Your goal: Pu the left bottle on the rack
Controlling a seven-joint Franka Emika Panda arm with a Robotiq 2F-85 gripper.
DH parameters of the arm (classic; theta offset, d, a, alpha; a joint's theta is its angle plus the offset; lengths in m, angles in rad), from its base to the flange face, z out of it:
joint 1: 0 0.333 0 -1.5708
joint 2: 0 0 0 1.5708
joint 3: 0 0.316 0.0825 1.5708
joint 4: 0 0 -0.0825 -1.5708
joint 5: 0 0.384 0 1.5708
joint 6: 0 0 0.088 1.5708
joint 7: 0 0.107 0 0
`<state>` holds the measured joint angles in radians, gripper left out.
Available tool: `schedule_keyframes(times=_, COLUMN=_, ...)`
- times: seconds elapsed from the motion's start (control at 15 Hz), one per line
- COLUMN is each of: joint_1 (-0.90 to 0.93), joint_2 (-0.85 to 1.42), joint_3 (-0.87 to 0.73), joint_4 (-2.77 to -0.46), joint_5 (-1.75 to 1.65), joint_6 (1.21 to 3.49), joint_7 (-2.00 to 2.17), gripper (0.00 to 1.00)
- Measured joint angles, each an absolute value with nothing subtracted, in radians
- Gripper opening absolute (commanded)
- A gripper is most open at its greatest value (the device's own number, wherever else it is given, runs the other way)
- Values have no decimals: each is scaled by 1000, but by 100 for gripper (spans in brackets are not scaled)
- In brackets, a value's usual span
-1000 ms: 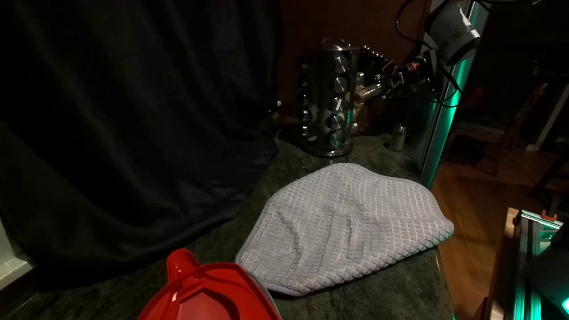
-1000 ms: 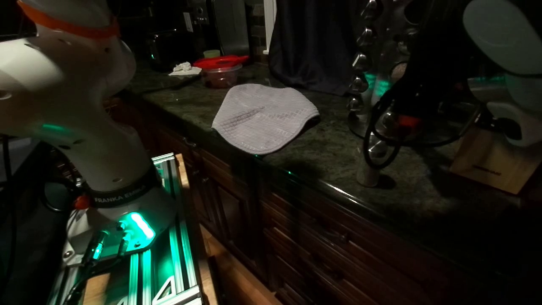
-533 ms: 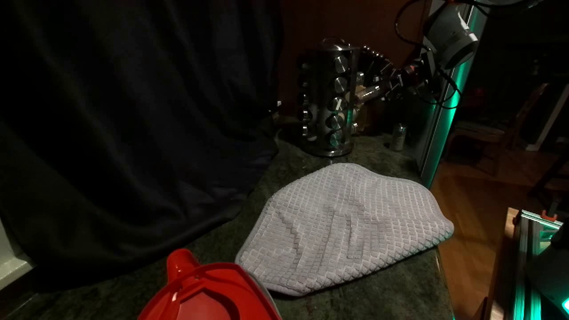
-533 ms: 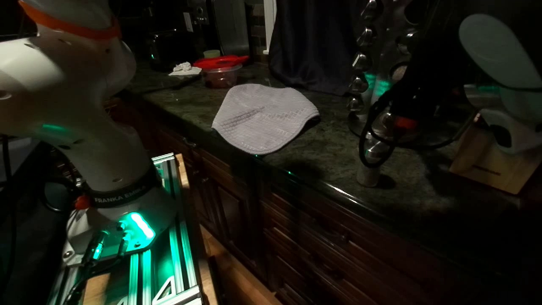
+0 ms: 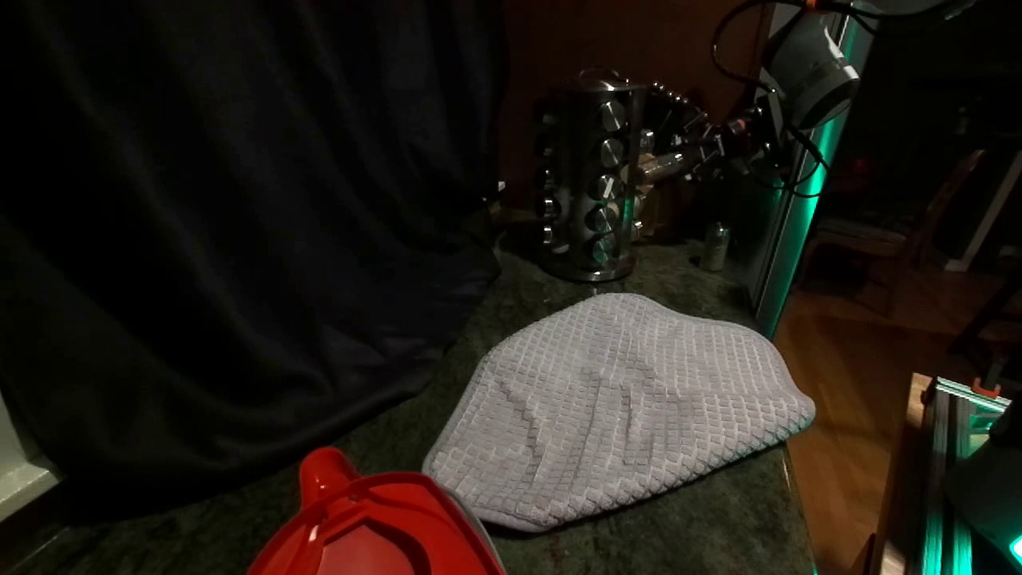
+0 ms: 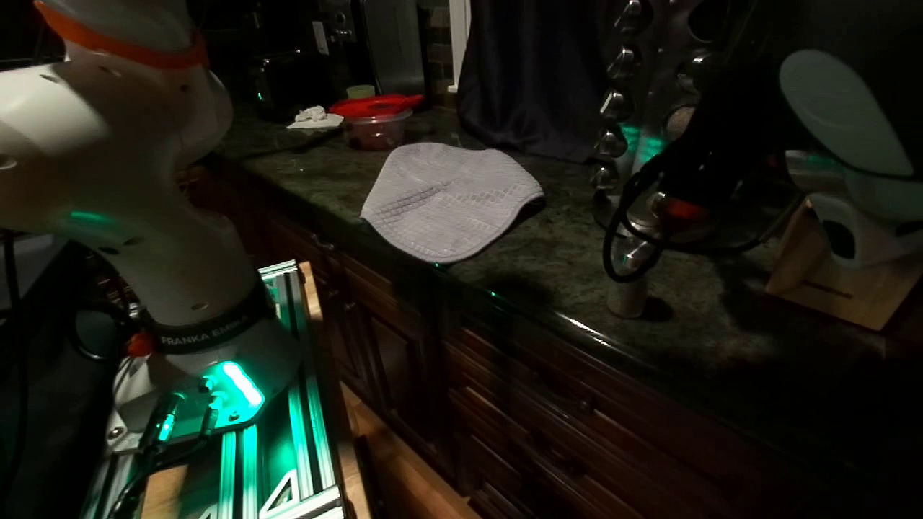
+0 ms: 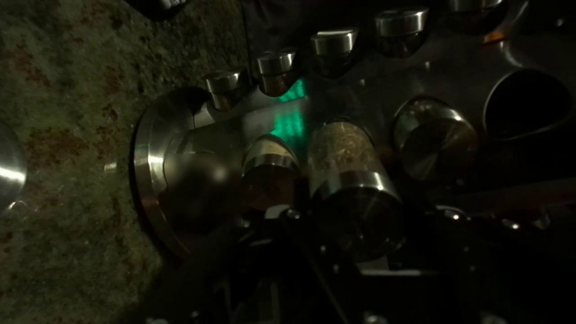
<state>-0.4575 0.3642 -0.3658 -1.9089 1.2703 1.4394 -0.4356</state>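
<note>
The rack (image 5: 579,172) is a dark, shiny metal tower of small jars with silver caps. It also shows in an exterior view (image 6: 652,140) and in the wrist view (image 7: 373,92). My gripper (image 7: 370,210) is shut on the silver cap end of a glass bottle (image 7: 339,153) with pale brown contents. The bottle lies near level, its far end at a rack hole, and sticks out beyond the other jars. In an exterior view the gripper (image 5: 707,152) and bottle (image 5: 663,166) are at the rack's side. Another bottle (image 5: 715,246) stands upright on the counter, also in an exterior view (image 6: 627,295).
A black hole (image 7: 526,103) in the rack holds no jar. A wooden block (image 6: 829,288) stands beside the rack. A grey cloth (image 5: 623,399) and a red-lidded container (image 5: 375,527) lie on the counter. A dark curtain (image 5: 239,239) hangs behind. The counter's front edge (image 6: 577,324) is near.
The arm's wrist has sunk slightly, and the held bottle looks a little flatter at the rack. The rack, the standing bottle and the cloth have not moved.
</note>
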Motion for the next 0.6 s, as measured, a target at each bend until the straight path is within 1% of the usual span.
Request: schedule_keyframes(times=0.6, joint_1=-460, joint_2=376, joint_3=-361, joint_4=-1909, joint_5=1280, joint_6=1428, joint_7=-418, gripper=24)
